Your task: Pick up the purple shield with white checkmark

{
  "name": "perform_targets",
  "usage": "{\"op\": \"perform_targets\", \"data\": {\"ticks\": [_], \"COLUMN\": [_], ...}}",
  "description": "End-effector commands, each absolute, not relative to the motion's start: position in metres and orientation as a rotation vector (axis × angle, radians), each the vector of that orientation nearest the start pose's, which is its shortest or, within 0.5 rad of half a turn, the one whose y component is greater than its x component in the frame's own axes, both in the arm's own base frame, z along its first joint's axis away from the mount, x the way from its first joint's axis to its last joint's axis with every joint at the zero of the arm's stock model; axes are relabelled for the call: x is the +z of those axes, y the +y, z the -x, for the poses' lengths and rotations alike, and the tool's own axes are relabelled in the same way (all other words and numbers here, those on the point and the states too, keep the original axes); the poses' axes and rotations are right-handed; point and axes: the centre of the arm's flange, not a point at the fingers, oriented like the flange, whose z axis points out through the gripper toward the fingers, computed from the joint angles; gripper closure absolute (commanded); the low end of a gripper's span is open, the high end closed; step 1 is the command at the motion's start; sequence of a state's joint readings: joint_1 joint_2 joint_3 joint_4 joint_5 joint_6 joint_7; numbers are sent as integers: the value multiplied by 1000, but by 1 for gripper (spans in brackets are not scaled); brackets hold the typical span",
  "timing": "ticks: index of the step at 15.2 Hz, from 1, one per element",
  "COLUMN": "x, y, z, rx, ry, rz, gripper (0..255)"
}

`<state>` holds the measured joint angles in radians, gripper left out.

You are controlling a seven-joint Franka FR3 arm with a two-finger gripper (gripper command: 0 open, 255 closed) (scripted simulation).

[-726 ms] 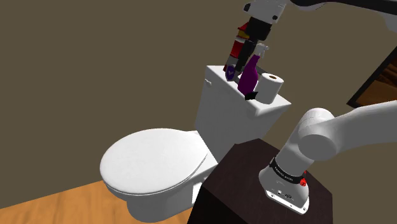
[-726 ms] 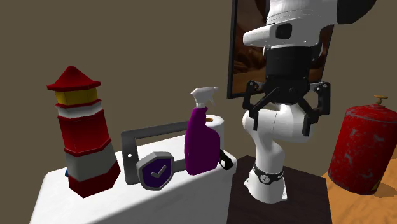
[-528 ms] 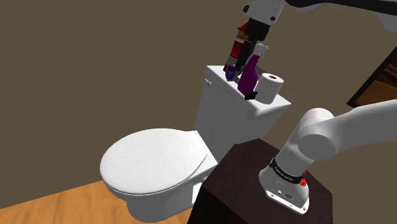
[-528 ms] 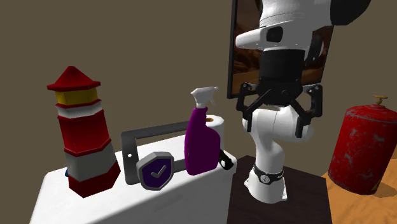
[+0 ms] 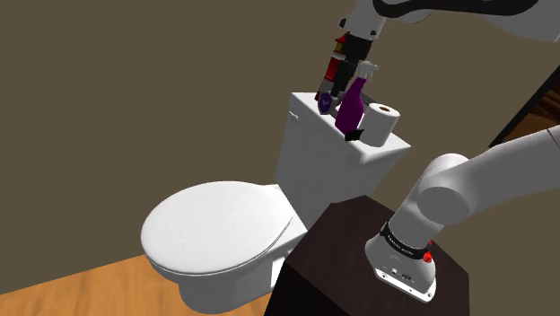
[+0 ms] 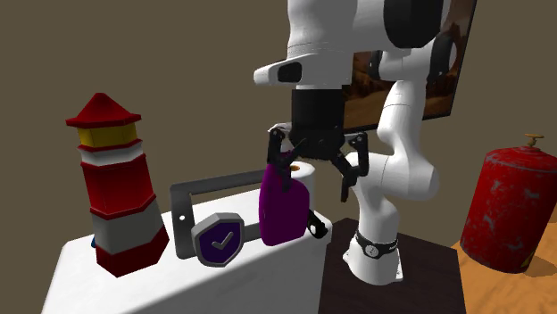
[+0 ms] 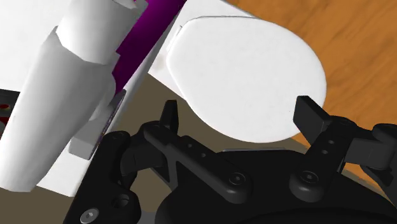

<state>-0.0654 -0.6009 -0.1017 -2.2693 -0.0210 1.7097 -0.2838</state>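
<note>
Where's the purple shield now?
Second exterior view, lower left: the purple shield sits on the white toilet tank, between the lighthouse and the purple spray bottle, in front of a grey frame.

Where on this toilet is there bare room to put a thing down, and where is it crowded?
Free: the strip of tank lid bordering the shield and spray bottle, and the closed seat cover. Crowded: the row of lighthouse, shield, spray bottle and paper roll, with the open gripper at the bottle's top.
</note>
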Motion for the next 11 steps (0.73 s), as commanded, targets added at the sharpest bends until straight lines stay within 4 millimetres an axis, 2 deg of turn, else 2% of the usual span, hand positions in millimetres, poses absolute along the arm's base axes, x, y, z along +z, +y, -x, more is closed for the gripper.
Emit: {"op": "perform_targets", "data": {"ticks": [1,9,11], "x": [570,542,536], "y": [-97,-193,-195], "z": [-376,-410,-410], "rx": [-51,30,31], "ry": [-189,-97,-96], "rz": [3111,3126,3126], "gripper": [0,0,0]}}
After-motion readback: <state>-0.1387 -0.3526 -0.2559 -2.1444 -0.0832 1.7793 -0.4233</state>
